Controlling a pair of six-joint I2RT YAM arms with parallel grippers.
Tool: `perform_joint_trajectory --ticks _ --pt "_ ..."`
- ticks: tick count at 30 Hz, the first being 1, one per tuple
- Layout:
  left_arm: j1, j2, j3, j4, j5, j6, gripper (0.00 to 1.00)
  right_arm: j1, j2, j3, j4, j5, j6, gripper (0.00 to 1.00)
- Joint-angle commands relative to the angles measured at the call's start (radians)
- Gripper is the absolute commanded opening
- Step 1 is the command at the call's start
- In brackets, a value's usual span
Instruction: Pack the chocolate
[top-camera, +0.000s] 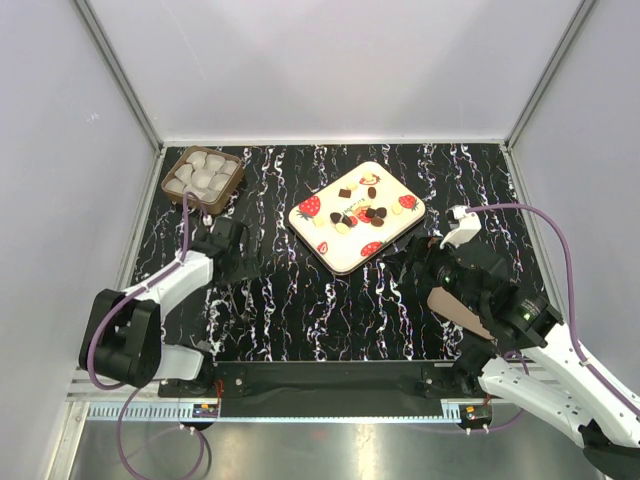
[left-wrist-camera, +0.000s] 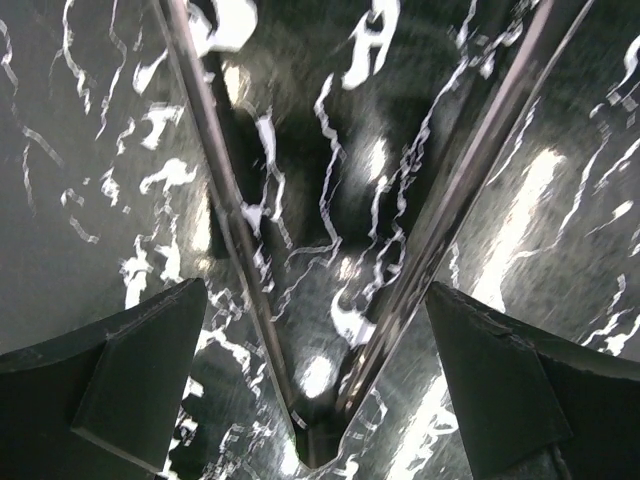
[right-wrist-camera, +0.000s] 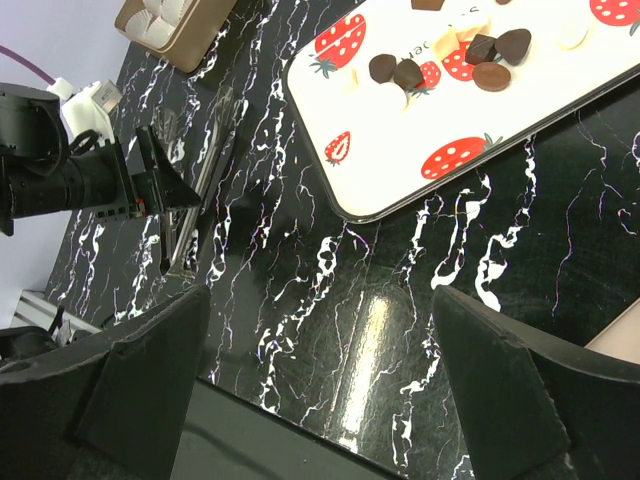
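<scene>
The black white-veined bench (top-camera: 300, 310) carries all items. The left arm (top-camera: 170, 285) reaches forward on the left side, and its jaws stand apart, low over the bench, on the near side of the brown box (right-wrist-camera: 195, 45). The right arm (top-camera: 530, 380) reaches in from the right. Its jaws are also apart and hold nothing, and they hang over the bench off the near right edge of the tray (top-camera: 338, 256). The tray is cream with a strawberry print and lies at the bench centre, turned at an angle. The brown box sits at the far left corner and holds white paper cups (top-camera: 203, 175). A pair of metal tongs (left-wrist-camera: 232, 230) lies flat on the bench between the left jaws, touching neither finger. The chocolate (right-wrist-camera: 492, 76), dark, tan and cream pieces, lies scattered on the tray, mostly toward its far half.
</scene>
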Motion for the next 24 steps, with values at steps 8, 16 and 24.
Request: perform_joint_trajectory --ticks 8,16,24 --pt "0.012 0.119 0.041 0.124 0.036 0.024 0.95 0.002 0.007 0.034 0.016 0.010 -0.001 1.00" --pt "0.019 0.145 0.051 0.114 0.039 0.021 0.88 0.002 -0.007 0.036 0.001 0.030 -0.015 1.00" --pt "0.011 0.090 0.075 0.022 0.029 0.029 0.68 0.002 -0.016 0.029 -0.003 0.031 -0.016 1.00"
